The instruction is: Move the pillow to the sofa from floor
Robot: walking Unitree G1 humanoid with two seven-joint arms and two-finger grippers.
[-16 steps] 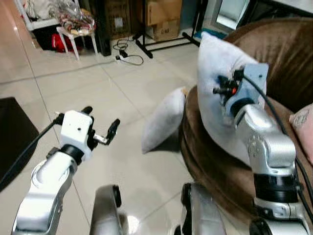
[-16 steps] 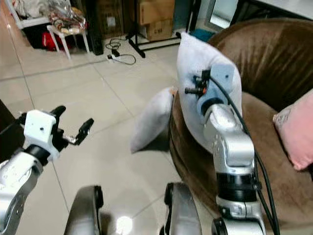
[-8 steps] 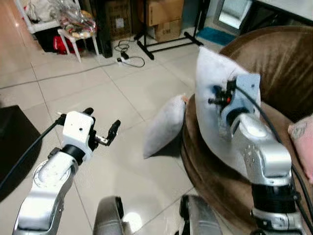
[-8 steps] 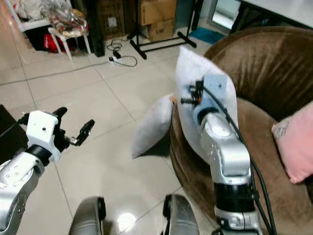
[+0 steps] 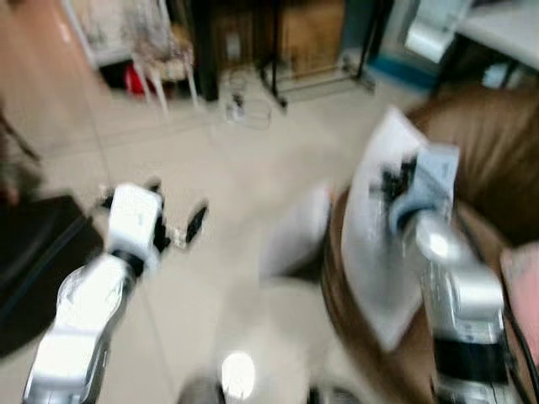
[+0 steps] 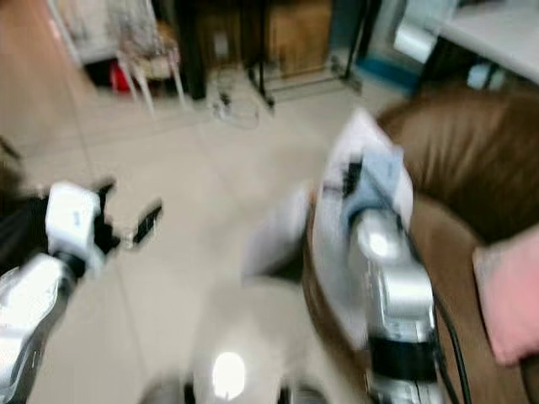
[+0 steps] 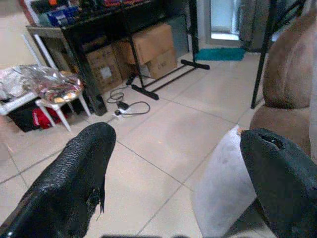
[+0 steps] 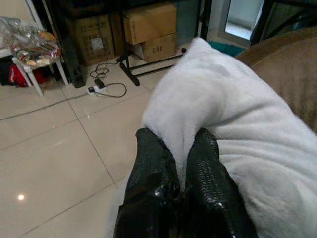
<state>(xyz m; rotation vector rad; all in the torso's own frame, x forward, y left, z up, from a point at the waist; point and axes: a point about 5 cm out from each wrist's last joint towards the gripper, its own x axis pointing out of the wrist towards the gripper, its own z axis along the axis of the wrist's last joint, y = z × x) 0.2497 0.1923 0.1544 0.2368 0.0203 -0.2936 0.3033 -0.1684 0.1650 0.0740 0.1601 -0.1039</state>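
Observation:
My right gripper [image 8: 178,141] is shut on a fold of a white pillow [image 8: 237,114]. It holds the pillow [image 5: 370,252] upright over the left edge of the brown sofa [image 5: 493,135]. A second pale pillow [image 7: 223,183] leans on the floor against the sofa's side, and shows blurred in the eye views [image 5: 295,231]. My left gripper [image 5: 175,206] hangs open over the tiled floor to the left, its two black fingers [image 7: 74,183] wide apart with nothing between them.
A pink cushion [image 6: 509,295] lies on the sofa seat at the right. Beyond the floor stand a black rack [image 7: 163,79], cardboard boxes [image 7: 148,44], a white stool with a bag [image 7: 49,89] and a loose cable [image 7: 126,106]. A dark object [image 5: 34,252] sits at the far left.
The whole head picture has shifted and gone blurred, so the camera is moving. My right gripper still holds the pillow at the sofa edge; the left stays open.

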